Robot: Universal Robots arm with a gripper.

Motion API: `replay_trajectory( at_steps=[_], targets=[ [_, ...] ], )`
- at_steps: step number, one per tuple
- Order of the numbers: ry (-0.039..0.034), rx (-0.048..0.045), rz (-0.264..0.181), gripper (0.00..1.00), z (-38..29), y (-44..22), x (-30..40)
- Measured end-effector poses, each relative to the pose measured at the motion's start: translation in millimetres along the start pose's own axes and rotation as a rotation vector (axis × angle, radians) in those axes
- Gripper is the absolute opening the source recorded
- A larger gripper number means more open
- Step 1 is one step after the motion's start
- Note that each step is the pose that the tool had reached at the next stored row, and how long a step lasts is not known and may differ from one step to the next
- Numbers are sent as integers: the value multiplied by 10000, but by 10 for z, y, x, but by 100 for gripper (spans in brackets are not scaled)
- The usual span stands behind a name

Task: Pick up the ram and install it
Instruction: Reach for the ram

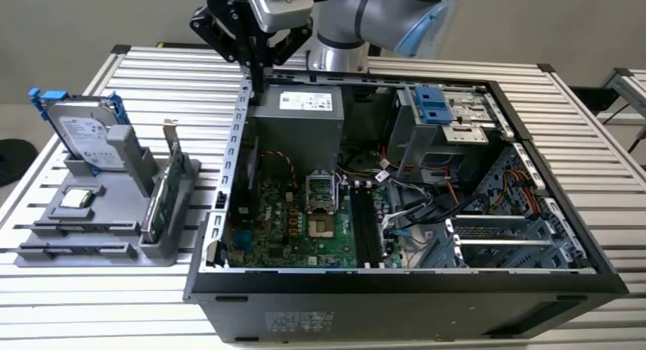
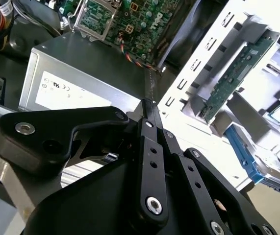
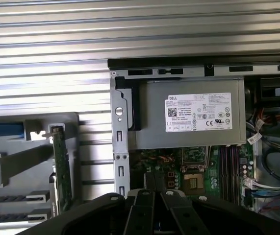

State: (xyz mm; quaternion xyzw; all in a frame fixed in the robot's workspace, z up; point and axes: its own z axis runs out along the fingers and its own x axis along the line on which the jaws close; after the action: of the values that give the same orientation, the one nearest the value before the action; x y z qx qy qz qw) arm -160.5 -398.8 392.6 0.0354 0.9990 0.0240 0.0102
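The gripper (image 1: 259, 79) is held above the back corner of the open computer case (image 1: 404, 293), over the edge of the grey power supply (image 1: 298, 112). Its fingers (image 2: 148, 110) are seen pressed together, with nothing gripped between them.

The ram cannot be picked out with certainty, and two places are judged likely for it. One is the grey rack (image 1: 101, 255) on the slatted table (image 1: 595, 138). It stands outside the case, toward the exterior view's left of the gripper and nearer the camera. Its two low slots (image 1: 76, 229) run across that view, and whether a stick is seated in them cannot be told. The other is the set of long black memory slots (image 1: 364, 229) on the motherboard (image 1: 287, 225), inside the case and past the power supply toward the camera. Their long axis runs toward the camera.

Three things are held in the rack: a hard drive (image 1: 86, 134) with blue rails standing upright, a green card (image 1: 162, 191) with a metal bracket standing on edge, and a processor chip (image 1: 77, 199) lying flat.
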Motion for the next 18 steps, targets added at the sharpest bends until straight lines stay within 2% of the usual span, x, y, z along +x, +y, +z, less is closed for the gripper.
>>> replay_trajectory(
  at_steps=[18],
  targets=[
    [0,0,0,0,-4,-12,167]
  ],
)
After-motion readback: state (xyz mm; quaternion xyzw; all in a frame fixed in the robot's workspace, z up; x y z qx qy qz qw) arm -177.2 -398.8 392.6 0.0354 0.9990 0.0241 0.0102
